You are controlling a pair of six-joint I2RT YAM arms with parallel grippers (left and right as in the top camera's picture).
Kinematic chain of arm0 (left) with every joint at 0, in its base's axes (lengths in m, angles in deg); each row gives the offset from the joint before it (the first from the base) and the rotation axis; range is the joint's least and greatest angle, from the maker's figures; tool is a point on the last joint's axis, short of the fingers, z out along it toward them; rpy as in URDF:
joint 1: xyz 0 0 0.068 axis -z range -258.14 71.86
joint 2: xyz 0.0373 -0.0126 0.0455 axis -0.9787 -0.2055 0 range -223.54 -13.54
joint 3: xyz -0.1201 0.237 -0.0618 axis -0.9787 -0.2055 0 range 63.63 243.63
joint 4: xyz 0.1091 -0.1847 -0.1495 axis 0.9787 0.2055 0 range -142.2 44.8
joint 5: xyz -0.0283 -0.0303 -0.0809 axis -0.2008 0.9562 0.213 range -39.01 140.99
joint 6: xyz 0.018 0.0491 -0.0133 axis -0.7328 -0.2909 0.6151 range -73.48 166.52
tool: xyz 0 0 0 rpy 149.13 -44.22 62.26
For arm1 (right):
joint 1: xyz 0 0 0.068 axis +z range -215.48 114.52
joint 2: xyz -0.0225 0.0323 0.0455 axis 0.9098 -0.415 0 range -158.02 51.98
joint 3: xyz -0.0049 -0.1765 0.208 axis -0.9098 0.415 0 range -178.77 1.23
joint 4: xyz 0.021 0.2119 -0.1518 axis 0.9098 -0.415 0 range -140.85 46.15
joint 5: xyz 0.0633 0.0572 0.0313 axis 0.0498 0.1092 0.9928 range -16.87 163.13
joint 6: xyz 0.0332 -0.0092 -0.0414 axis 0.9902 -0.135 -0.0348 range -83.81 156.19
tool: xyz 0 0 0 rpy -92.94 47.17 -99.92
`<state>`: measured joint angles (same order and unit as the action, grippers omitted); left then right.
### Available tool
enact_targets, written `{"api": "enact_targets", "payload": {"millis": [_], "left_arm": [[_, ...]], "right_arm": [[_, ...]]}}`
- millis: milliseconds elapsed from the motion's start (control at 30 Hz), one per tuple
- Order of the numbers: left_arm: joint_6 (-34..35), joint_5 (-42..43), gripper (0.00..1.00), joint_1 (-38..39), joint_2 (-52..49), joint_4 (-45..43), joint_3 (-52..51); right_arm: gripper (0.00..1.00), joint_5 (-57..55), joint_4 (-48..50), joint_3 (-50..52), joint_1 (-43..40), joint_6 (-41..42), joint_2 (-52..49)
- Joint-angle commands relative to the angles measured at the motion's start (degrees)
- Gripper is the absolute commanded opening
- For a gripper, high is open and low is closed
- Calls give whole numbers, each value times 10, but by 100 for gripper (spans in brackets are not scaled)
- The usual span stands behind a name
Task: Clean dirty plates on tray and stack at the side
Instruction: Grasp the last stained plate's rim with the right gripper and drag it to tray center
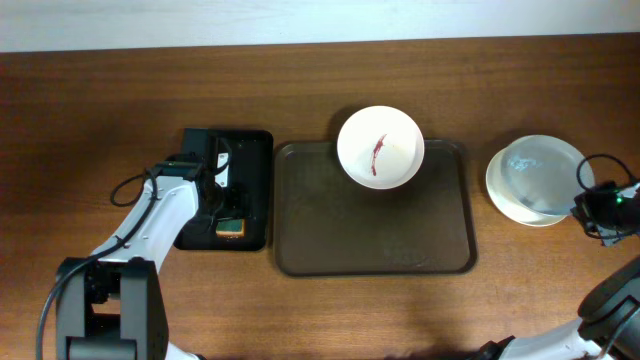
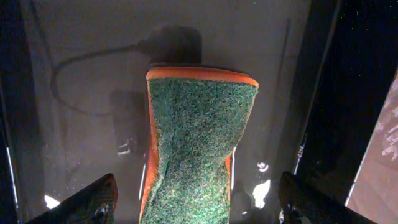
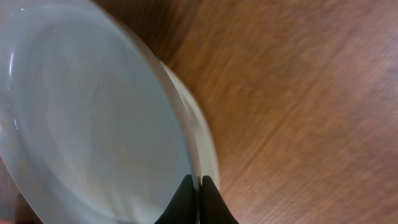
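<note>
A white plate [image 1: 380,128] with a red smear sits at the far edge of the brown tray [image 1: 330,230]. A green and orange sponge [image 1: 231,228] [image 2: 199,137] lies in a wet black tray [image 1: 252,150]. My left gripper [image 1: 226,212] [image 2: 199,205] is open, one finger on each side of the sponge. A stack of clean white plates [image 1: 535,180] stands on the table at the right. My right gripper [image 1: 598,205] [image 3: 200,194] is shut on the right rim of the top plate [image 3: 93,112], just above the plate under it [image 3: 202,134].
The black tray's raised wall [image 2: 323,93] is close on the right of the sponge. Bare wooden table [image 1: 90,120] surrounds both trays. A cable [image 1: 130,190] loops beside my left arm.
</note>
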<state>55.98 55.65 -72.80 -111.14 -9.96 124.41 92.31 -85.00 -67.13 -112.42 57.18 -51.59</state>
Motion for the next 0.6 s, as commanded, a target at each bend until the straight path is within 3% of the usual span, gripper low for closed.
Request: {"api": "enact_targets", "payload": {"millis": [0, 67, 100, 133, 233, 300, 433, 567], "left_arm": [[-2, 1, 81, 2, 11, -1, 9], [-2, 1, 81, 2, 11, -1, 9], [-2, 1, 81, 2, 11, 0, 9], [-2, 1, 81, 2, 11, 0, 9], [-2, 0, 81, 2, 11, -1, 9], [-2, 1, 81, 2, 11, -2, 9], [-2, 1, 81, 2, 11, -2, 9], [-2, 1, 81, 2, 11, -1, 9]], "right_arm": [[5, 12, -8, -10, -3, -1, 19], [29, 12, -18, -10, -2, -1, 19], [57, 12, -25, -10, -2, 0, 19], [76, 17, -32, -10, -2, 2, 19], [99, 66, -54, -10, -2, 1, 19], [99, 128, -61, -10, -2, -10, 19], [99, 287, -62, -10, 20, -106, 19], [95, 268, -71, -10, 92, -169, 19]]}}
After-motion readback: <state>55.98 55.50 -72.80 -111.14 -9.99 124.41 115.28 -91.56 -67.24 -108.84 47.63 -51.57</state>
